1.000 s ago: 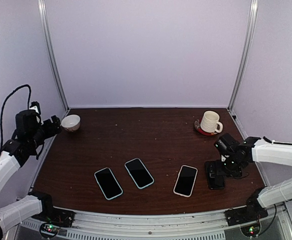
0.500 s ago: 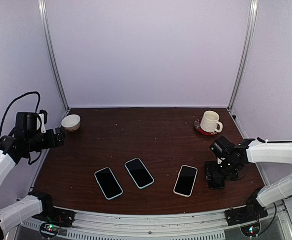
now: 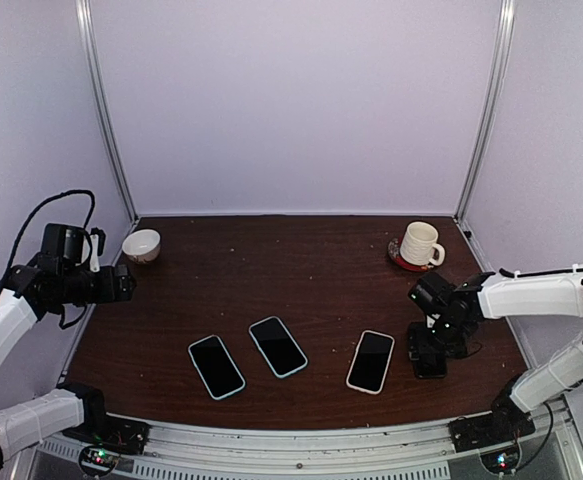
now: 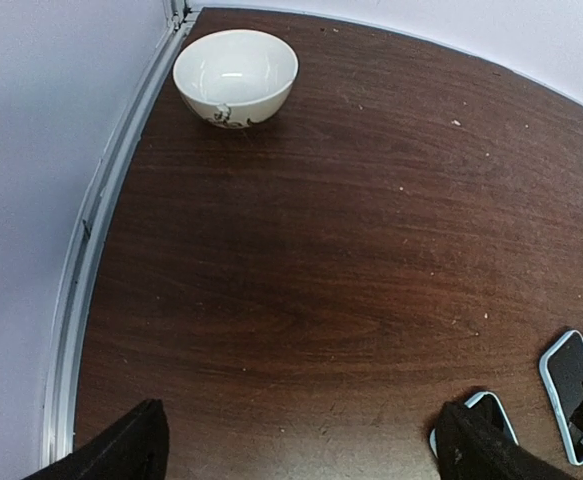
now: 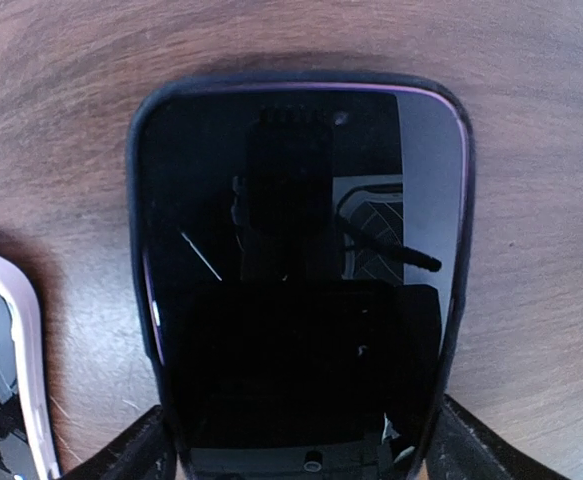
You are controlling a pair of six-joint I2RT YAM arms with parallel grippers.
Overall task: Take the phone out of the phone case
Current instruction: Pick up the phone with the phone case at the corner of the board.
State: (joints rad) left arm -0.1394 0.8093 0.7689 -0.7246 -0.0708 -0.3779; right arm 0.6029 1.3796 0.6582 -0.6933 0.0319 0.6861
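Worry: right pincer [image 3: 431, 343], wide astride the black-cased phone [image 5: 301, 250] near the right edge of the desk [image 3: 301, 262], could clamp case and phone together.

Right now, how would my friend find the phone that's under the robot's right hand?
Look at the right side of the dark wooden table, a little nearer the robot than the white mug. The phone there lies under the right end effector. It alone wears a black case; the other three phones have light-coloured cases.
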